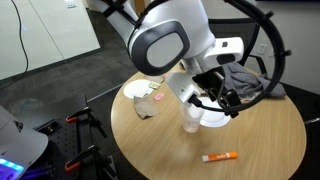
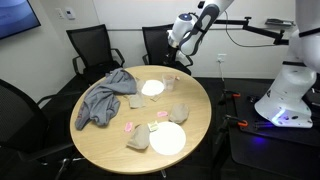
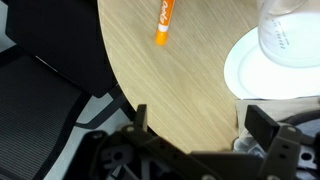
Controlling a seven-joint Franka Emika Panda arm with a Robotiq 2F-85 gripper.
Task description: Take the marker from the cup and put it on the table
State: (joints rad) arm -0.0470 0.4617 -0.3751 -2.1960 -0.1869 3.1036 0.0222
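Marker (image 3: pixel 164 25) lies flat on table (image 3: pixel 190 80) nr edge, clear of cup (image 3: pixel 290 30); gripper (image 3: pixel 200 125) spread & empty; prob light, stiff, rolls easily, so pinch mid-barrel if regrasping.

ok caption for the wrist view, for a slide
Open gripper over the table; the marker lies flat on the wood, the cup and a white plate at right.
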